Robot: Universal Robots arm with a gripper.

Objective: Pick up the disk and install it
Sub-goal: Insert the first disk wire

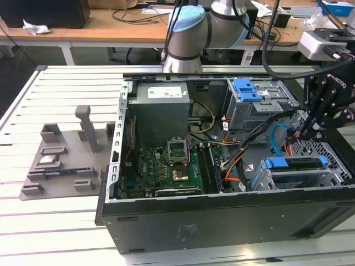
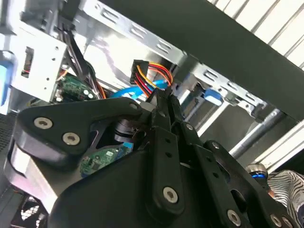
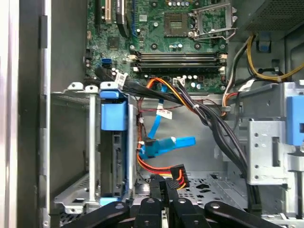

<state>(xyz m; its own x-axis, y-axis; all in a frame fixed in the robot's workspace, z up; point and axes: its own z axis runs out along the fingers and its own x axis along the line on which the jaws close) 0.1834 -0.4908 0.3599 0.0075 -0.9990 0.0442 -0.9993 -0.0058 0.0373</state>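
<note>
The disk (image 1: 294, 163) sits edge-on in the lower drive cage (image 1: 333, 178) of the open computer case, at the exterior view's right; its blue carrier frame shows, its metal face is hidden. In the first wrist view the disk (image 3: 114, 142) fills the cage slot beside a blue data cable (image 3: 166, 145). My gripper (image 1: 304, 133) hangs inside the case just beside that cage, apart from the disk. Its fingers (image 3: 154, 187) are shut together, tips close to an orange, yellow and red power connector (image 3: 178, 173), also seen in the second wrist view as a wire bundle (image 2: 147, 73) past my gripper (image 2: 160, 95).
The case holds a green motherboard (image 1: 166, 166), a grey power supply (image 1: 161, 108) and an upper drive bay with a blue bracket (image 1: 247, 88). Black cable bundles (image 3: 209, 118) cross the floor between bay and cage. A grey fixture (image 1: 61, 160) lies on the slatted table.
</note>
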